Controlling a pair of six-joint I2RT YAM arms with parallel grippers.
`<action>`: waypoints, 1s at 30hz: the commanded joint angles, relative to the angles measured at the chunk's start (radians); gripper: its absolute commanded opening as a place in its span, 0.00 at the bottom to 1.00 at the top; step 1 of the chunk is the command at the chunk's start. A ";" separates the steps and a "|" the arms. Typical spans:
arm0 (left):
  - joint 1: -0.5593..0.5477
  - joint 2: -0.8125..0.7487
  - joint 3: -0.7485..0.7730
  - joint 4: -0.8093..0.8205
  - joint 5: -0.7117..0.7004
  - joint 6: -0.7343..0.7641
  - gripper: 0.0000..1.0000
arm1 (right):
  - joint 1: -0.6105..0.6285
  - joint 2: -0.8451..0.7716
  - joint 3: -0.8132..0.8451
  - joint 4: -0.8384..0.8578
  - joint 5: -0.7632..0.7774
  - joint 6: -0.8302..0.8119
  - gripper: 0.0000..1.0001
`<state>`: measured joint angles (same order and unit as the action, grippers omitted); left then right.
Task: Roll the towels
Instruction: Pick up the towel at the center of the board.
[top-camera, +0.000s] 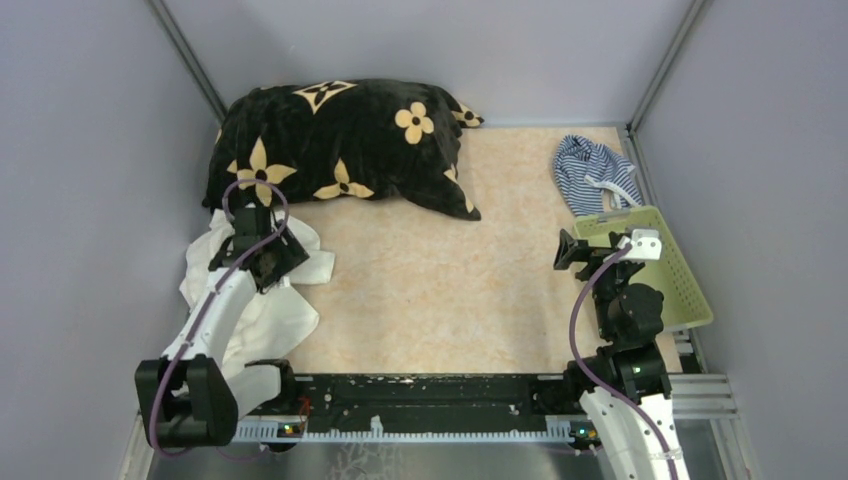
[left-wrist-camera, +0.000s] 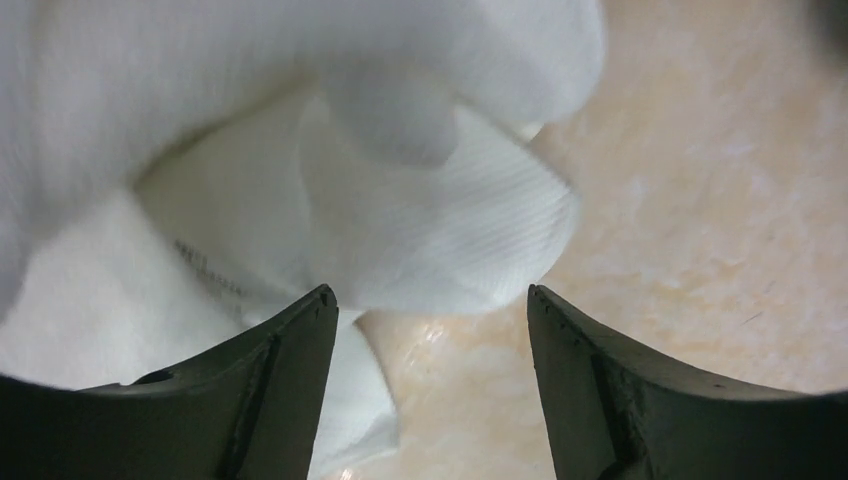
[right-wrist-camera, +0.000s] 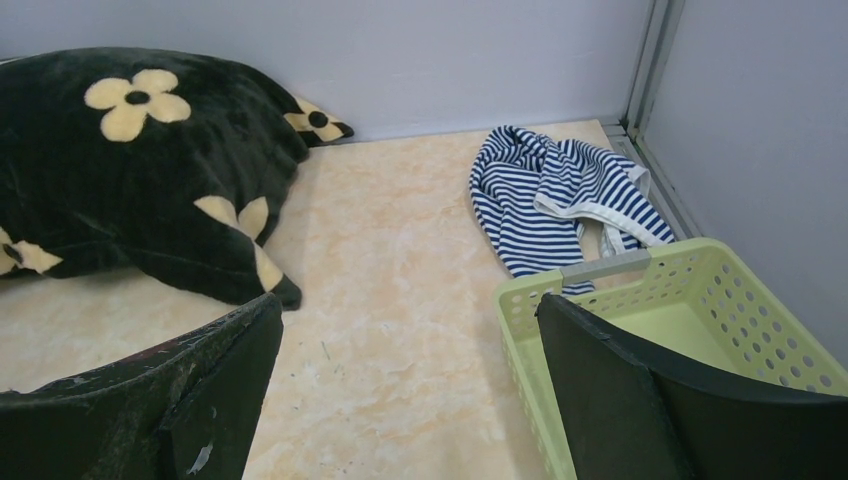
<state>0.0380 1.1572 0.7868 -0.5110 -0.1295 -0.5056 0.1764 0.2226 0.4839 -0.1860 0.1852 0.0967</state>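
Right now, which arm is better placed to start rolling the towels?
Left. Its pincer hangs open directly over the crumpled white towels; the right pincer is open by the green basket, far from them.

The towels (top-camera: 262, 300) are plain white with no pattern. The pillow (top-camera: 340, 145) is black with tan flowers, each with a dark centre. The garment (top-camera: 590, 172) has blue and white stripes with a white trim band. The basket (top-camera: 680, 262) is pale yellow-green. The table (top-camera: 450, 270) is mottled beige, marble-like. The walls (top-camera: 90, 150) are greyish lavender.
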 joint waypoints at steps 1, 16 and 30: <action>-0.014 -0.068 -0.144 -0.049 -0.041 -0.135 0.77 | 0.007 0.002 0.006 0.048 -0.019 -0.012 0.99; -0.013 0.133 -0.196 0.146 -0.044 -0.151 0.26 | 0.008 -0.008 0.007 0.040 -0.037 -0.011 0.99; -0.012 -0.086 0.487 -0.009 -0.045 0.068 0.00 | 0.008 -0.014 0.006 0.042 -0.044 -0.010 0.99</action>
<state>0.0269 1.0660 0.9909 -0.5358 -0.1829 -0.5606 0.1764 0.2222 0.4839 -0.1867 0.1566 0.0967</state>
